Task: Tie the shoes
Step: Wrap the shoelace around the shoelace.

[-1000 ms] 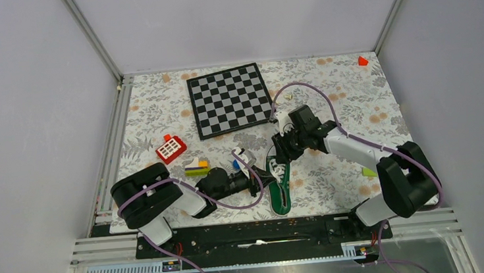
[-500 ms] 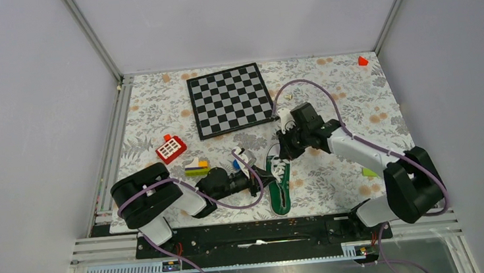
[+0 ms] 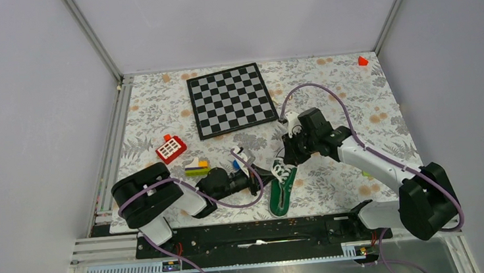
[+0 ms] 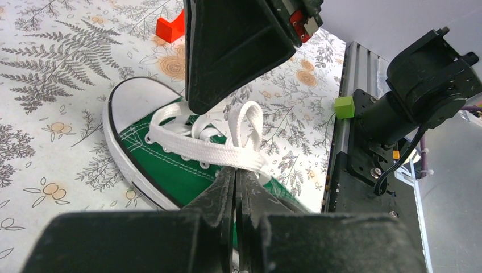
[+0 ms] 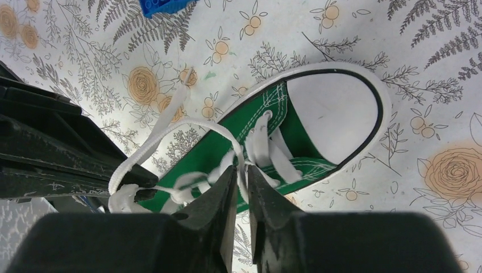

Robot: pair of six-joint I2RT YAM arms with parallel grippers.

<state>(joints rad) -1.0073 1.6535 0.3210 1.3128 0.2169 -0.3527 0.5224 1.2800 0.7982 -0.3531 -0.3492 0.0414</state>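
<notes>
The green shoe [image 3: 280,191] with white toe cap and white laces lies on the flowered table near the front edge, between both arms. My left gripper [image 3: 259,180] is beside its left flank, and its jaws [image 4: 236,169] are shut on a flat white lace that runs across the eyelets. My right gripper [image 3: 289,158] hangs over the toe end, with its fingertips [image 5: 241,170] pinched on a lace strand. That strand arcs as a loop back to the left gripper's fingers [image 5: 85,165]. The shoe [image 5: 267,105] lies under that loop, and the shoe [image 4: 170,170] also fills the left wrist view.
A chessboard [image 3: 230,100] lies at the back centre. A red toy [image 3: 170,148] and stacked coloured blocks [image 3: 196,167] sit left of the shoe. A red block [image 3: 362,60] is in the far right corner. A green cube [image 4: 344,106] sits by the front rail.
My right gripper has closed on a lace strand and pulled right and nearer. The shoe's toe has swung slightly to the right. The left arm has not moved.
</notes>
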